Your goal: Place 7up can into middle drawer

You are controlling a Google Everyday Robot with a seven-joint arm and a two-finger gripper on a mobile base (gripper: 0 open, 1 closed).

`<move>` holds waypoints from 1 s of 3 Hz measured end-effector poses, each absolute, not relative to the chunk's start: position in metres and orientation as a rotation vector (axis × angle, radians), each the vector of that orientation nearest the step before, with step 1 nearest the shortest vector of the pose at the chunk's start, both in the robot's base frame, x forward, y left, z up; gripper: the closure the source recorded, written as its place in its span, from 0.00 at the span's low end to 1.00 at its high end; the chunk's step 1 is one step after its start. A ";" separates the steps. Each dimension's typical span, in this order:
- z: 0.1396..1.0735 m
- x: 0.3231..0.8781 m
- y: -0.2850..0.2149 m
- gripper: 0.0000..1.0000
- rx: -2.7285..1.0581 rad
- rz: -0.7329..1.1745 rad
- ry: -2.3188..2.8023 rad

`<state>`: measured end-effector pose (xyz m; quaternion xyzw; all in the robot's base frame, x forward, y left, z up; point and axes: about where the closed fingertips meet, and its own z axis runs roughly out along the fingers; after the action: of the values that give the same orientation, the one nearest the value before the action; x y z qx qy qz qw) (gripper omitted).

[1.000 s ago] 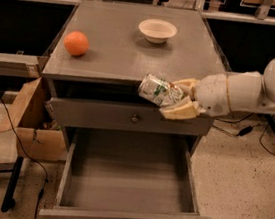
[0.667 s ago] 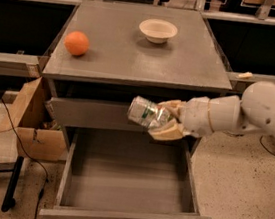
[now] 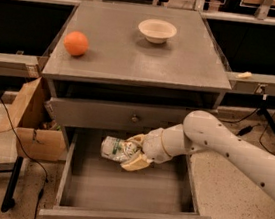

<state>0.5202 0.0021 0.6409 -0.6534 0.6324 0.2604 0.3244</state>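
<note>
You are looking at the gripper (image 3: 131, 152) reaching from the right into the open middle drawer (image 3: 123, 214), and its cream fingers (image 3: 134, 164) are pinching the 7up can (image 3: 114, 148) at its right end. The can is lying sideways, sticking out left of the fingers, over the far part of the drawer, just below the upper drawer front (image 3: 101, 114). I cannot tell if it is touching the drawer floor.

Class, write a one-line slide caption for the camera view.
The gripper holds the 7up can sideways inside the open middle drawer; an orange and a cream bowl sit on the cabinet top.
</note>
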 end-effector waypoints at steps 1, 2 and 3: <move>0.586 0.517 0.032 1.00 -1.744 0.705 1.723; 0.545 0.515 0.052 1.00 -1.734 0.732 1.758; 0.521 0.515 0.064 1.00 -1.705 0.754 1.769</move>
<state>0.5154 0.0638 0.5207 -0.6366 0.6604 0.2814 0.2820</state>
